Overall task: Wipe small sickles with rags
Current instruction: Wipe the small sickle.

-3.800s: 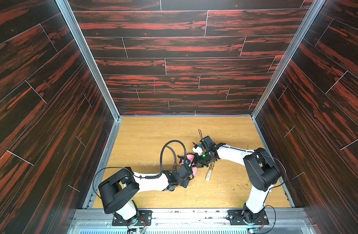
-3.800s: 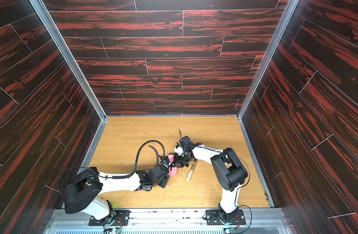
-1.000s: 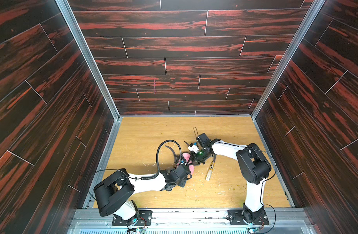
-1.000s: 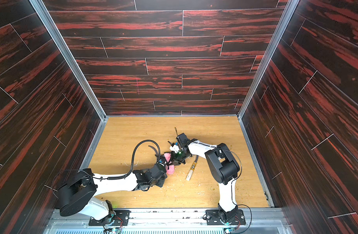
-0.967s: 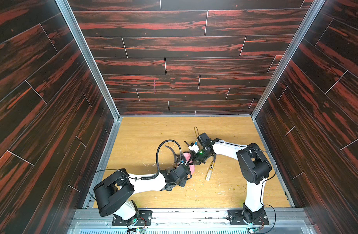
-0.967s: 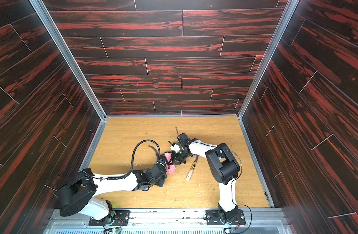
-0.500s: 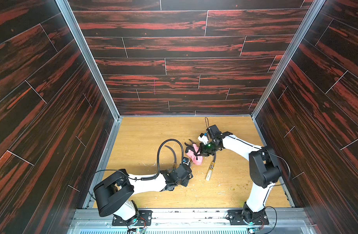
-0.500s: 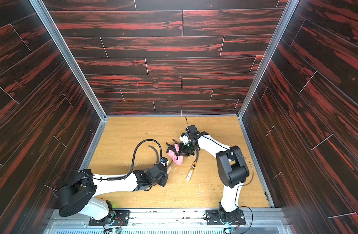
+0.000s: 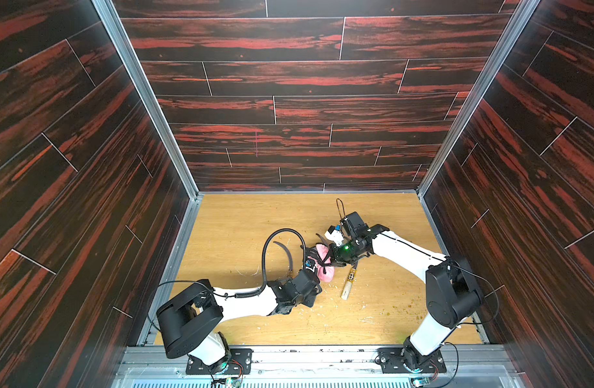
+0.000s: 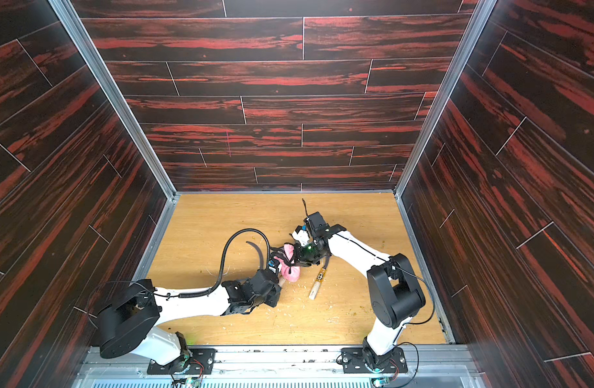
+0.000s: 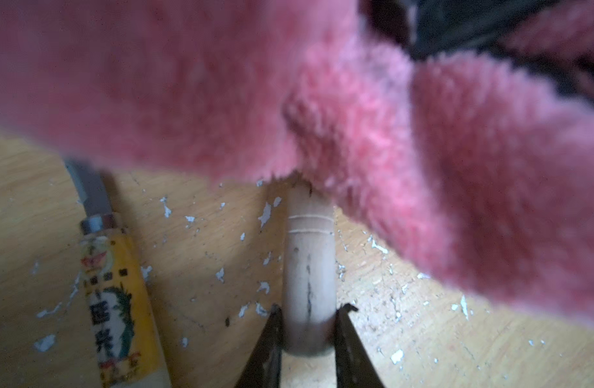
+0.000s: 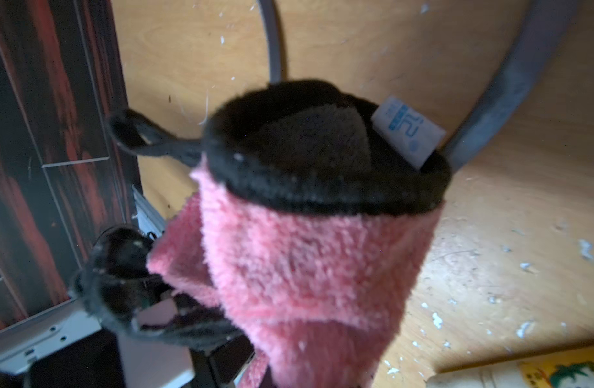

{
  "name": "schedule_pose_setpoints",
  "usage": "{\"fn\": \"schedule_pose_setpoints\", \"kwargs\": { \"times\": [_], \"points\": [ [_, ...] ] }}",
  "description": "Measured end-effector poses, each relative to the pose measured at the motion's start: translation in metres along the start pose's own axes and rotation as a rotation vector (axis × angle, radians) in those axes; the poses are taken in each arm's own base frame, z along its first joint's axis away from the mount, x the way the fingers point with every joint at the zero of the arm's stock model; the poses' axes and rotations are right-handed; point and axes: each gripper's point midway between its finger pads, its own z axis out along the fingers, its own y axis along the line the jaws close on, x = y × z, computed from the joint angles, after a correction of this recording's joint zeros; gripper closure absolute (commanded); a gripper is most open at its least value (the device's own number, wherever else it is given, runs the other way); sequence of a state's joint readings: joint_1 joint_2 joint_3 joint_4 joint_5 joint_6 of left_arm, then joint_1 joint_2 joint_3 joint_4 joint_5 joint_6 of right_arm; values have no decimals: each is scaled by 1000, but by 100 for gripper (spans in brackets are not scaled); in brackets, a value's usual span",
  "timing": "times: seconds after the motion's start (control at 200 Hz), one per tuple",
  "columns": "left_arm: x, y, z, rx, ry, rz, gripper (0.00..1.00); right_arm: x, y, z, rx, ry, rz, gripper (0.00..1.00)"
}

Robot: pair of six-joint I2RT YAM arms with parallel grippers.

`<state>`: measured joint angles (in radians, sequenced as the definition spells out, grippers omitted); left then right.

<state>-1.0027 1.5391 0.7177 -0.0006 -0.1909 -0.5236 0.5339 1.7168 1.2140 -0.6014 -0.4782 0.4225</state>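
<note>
My left gripper (image 11: 309, 307) is shut on the pale wooden handle (image 11: 309, 268) of a small sickle, held low over the floor. Draped over the handle's far end is the pink fluffy rag (image 11: 356, 111), which hides the neck and part of the blade. My right gripper (image 9: 332, 260) is shut on that rag (image 12: 305, 262); its fingertips are buried in the cloth, and the black hem and loop (image 12: 137, 134) stick up. In both top views the rag (image 9: 322, 267) (image 10: 289, 268) bridges the two grippers. A second sickle with a yellow label (image 11: 115, 295) (image 9: 347, 285) lies beside them.
A dark curved blade (image 9: 285, 250) lies on the floor left of the rag, its handle hidden by my left arm. The left arm's black cable loop (image 9: 282, 235) arches above it. Pale flecks (image 9: 366, 307) litter the wooden floor. Dark panelled walls enclose three sides.
The right gripper has swept the rag along the held sickle, out toward the back right and partly back. The left gripper has kept its grip and hardly moved.
</note>
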Motion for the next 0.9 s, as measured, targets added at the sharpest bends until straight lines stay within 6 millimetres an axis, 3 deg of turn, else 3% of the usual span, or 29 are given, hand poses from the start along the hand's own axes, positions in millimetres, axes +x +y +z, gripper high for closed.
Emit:
{"fn": "schedule_pose_setpoints", "kwargs": {
  "times": [0.18, 0.371, 0.631, 0.902],
  "points": [
    [0, 0, 0, 0, 0, 0, 97, 0, 18, 5, -89, 12, -16, 100],
    [0, 0, 0, 0, -1, 0, 97, 12, 31, 33, -180, 106, -4, 100],
    [8, 4, 0, -18, 31, 10, 97, 19, 2, 62, -122, 161, 60, 100],
    [13, 8, 0, -33, 51, 18, 97, 12, -13, 65, -30, 125, 27, 100]
  ]
}}
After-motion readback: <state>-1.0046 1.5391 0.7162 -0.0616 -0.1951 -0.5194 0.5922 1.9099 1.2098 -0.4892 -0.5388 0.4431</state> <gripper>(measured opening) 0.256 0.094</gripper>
